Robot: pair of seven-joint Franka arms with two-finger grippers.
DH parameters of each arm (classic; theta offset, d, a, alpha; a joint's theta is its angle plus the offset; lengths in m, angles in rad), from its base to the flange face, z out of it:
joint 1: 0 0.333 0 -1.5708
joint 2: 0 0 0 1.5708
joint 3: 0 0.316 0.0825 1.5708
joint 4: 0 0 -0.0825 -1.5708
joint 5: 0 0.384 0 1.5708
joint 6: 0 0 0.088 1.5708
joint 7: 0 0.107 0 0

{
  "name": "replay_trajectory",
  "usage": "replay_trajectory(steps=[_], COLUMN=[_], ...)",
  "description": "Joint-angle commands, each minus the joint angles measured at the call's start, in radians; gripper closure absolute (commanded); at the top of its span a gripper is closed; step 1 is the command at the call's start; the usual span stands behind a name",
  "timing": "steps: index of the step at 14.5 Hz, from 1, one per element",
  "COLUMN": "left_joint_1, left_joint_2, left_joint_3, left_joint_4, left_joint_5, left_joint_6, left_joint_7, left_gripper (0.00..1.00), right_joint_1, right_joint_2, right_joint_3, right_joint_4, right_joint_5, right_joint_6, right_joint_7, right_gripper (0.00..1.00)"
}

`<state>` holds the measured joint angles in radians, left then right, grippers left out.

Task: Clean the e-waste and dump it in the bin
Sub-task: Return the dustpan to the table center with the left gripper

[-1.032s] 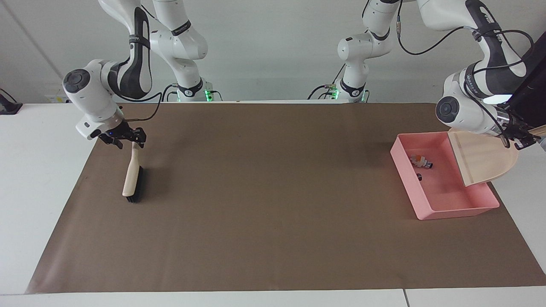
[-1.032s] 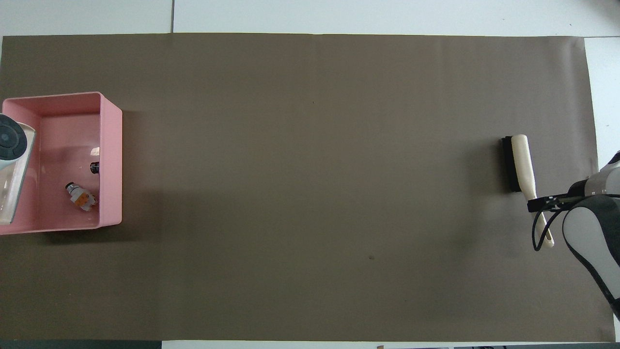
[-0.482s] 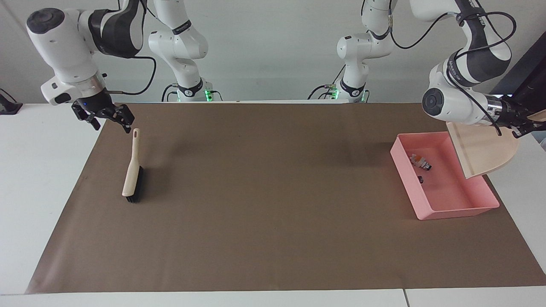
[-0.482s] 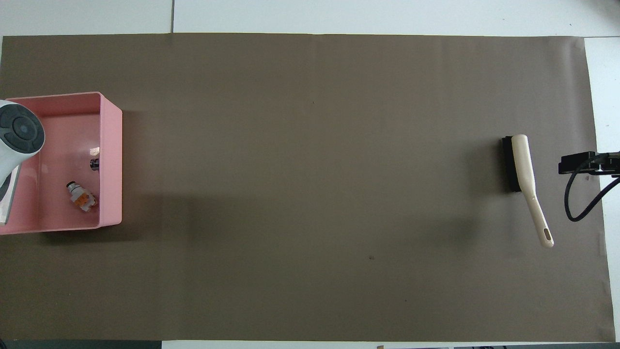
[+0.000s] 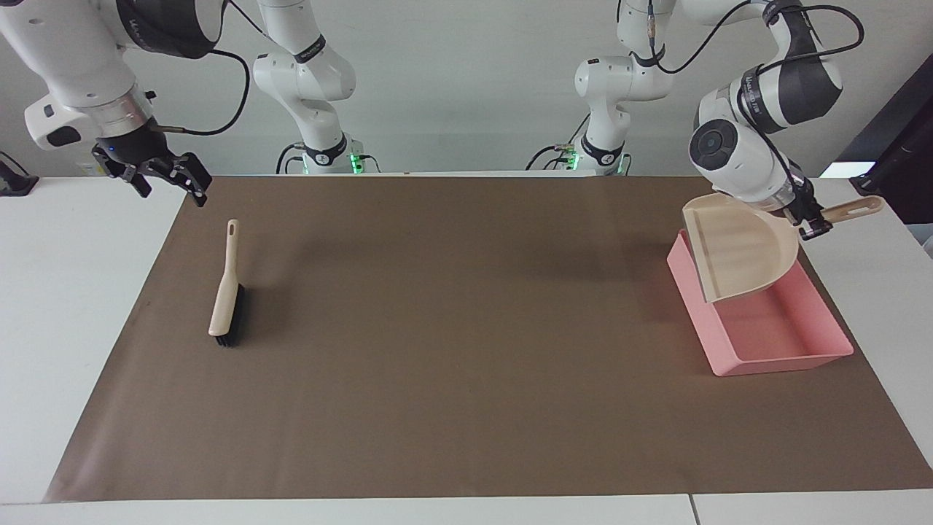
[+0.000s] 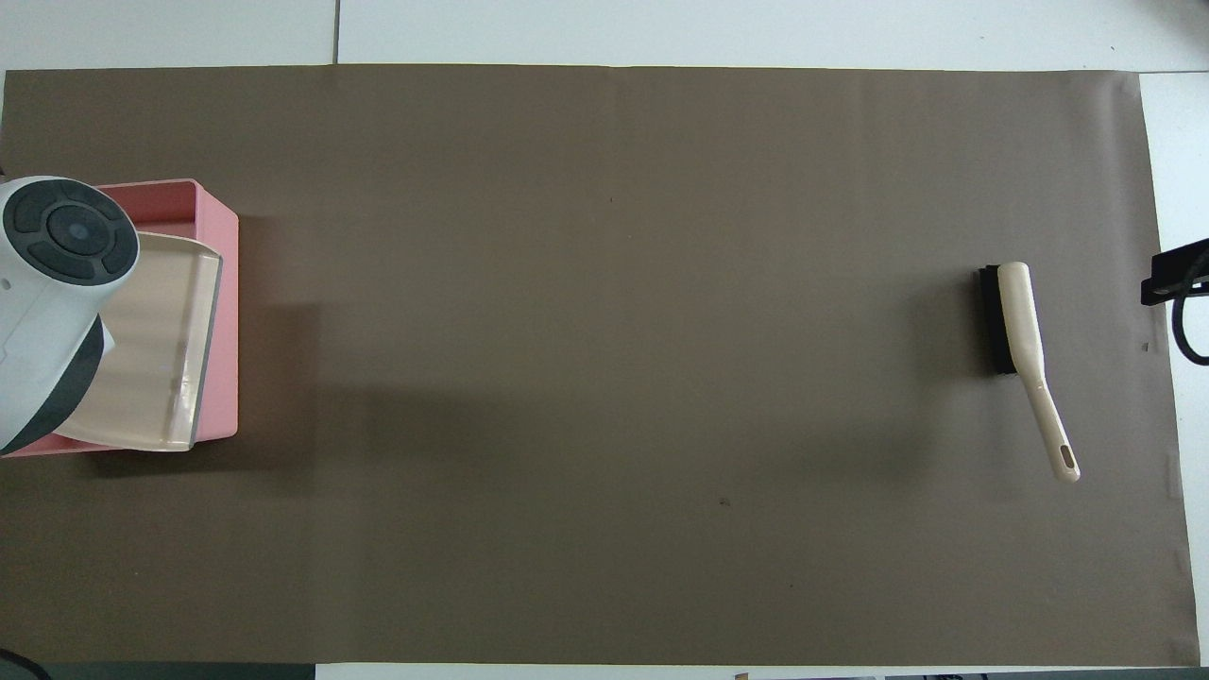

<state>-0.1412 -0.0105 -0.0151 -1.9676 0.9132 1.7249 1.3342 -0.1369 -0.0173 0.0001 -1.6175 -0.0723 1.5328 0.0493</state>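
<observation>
Left hand (image 5: 810, 222) still clamped on dustpan (image 5: 736, 255) handle, swung it back over pink bin (image 5: 783, 343), so e-waste inside is hidden now. Right hand (image 5: 164, 175) wide open, lifted off brush (image 5: 226, 306) lying on table (image 5: 466, 379). Dumping looks basically done.

Facing view: high camera across table, looks toward robots; both arm bases at top, whole brown mat (image 5: 466, 364) in frame, moderate range. Overhead view: camera high above robots' end, looks forward and steeply down; mat (image 6: 604, 378) fills frame. Views half a turn apart. Shared: mat, pink bin (image 5: 773, 343) (image 6: 215, 312), brush (image 5: 226, 299) (image 6: 1025, 349), dustpan (image 5: 736, 251) (image 6: 151, 349).
</observation>
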Motion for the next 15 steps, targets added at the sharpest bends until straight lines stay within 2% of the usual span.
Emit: replay_trajectory(steps=[1, 3, 7, 11, 15], left_joint_1=[-0.124, -0.19, -0.337, -0.428, -0.479], left_joint_2=[-0.014, -0.002, 0.076, 0.118, 0.216], left_joint_3=[0.009, 0.007, 0.009, 0.009, 0.01], left_joint_4=[-0.034, -0.046, -0.045, -0.045, -0.03], left_joint_5=[-0.124, -0.206, -0.301, -0.355, -0.356], left_joint_6=[-0.025, -0.039, -0.024, 0.027, 0.084], left_joint_7=[-0.059, -0.188, -0.362, -0.434, -0.518], left_gripper=[1.0, 1.0, 1.0, 1.0, 1.0], right_joint_1=[0.0, 0.036, 0.088, 0.115, 0.109], right_joint_2=[0.007, 0.005, 0.011, 0.002, 0.0], right_joint_3=[0.006, 0.006, 0.006, 0.006, 0.004], right_joint_4=[0.025, 0.028, 0.044, 0.036, 0.033], right_joint_5=[0.015, 0.025, 0.025, 0.026, 0.025], right_joint_6=[-0.037, -0.042, -0.048, -0.046, -0.036], right_joint_7=[0.015, 0.02, 0.104, 0.148, 0.145], right_gripper=[0.0, 0.0, 0.0, 0.0, 0.0])
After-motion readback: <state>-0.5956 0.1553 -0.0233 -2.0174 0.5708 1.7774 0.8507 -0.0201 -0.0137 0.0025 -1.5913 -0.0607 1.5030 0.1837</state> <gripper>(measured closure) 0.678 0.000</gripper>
